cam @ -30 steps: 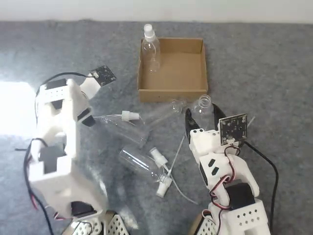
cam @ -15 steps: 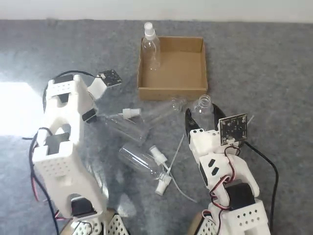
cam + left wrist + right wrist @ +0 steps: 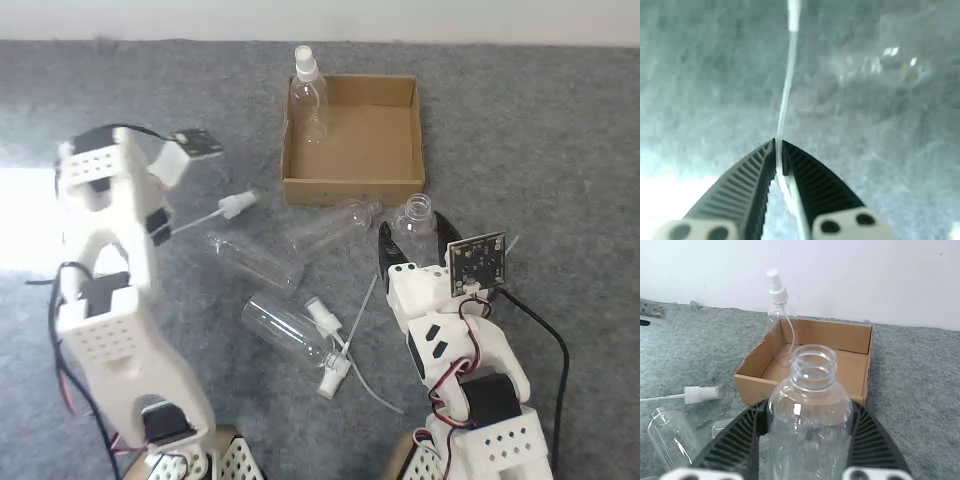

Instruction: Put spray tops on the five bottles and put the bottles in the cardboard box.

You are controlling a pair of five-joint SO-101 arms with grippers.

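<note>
Left of frame: left jaws clenched on spray top (image 3: 232, 206) tube | right of centre: right jaws grasping uncapped bottle (image 3: 810, 405) | cardboard box (image 3: 350, 189): one capped bottle (image 3: 308, 100), seemingly upright

Bottles (image 3: 256, 261) strewn before box (image 3: 350, 190), capped bottle (image 3: 308, 96) inside

Soft, even light fills the high view, and a washed-out bright patch lies on the grey counter (image 3: 25, 215) at the left edge of the frame. Shadows beside the cardboard box (image 3: 350, 190) are faint. In the left wrist view, the counter burns to white behind the left gripper (image 3: 778, 145), which pinches the pale spray top (image 3: 786, 95). Small glints mark the bottle (image 3: 812, 375) clamped in the right gripper (image 3: 807, 407).
</note>
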